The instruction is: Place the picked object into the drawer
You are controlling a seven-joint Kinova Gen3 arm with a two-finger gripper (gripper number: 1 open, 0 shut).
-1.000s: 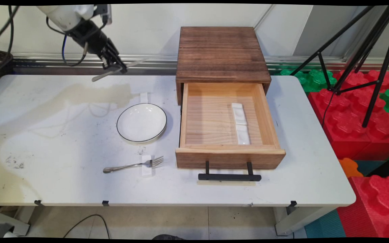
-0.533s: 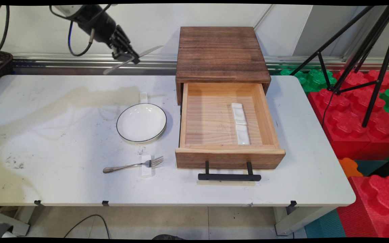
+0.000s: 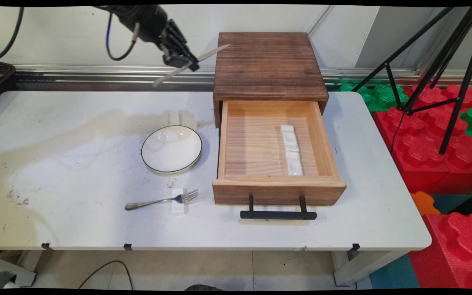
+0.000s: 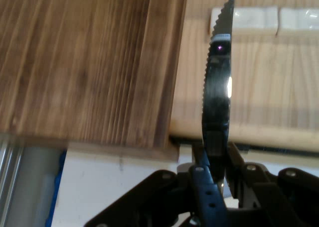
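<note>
Since 1.0 s ago: black two-finger gripper (image 3: 187, 65) has carried the knife rightward and up, now beside the cabinet's 9 o'clock edge | Surface: stained white table (image 3: 76, 164), red foam blocks (image 3: 436, 143) at 3 o'clock | Serrated silver table knife (image 4: 217, 95): clamped between the fingers, slanted, well above the table, tip over dark wooden drawer cabinet (image 3: 268, 65).
</note>
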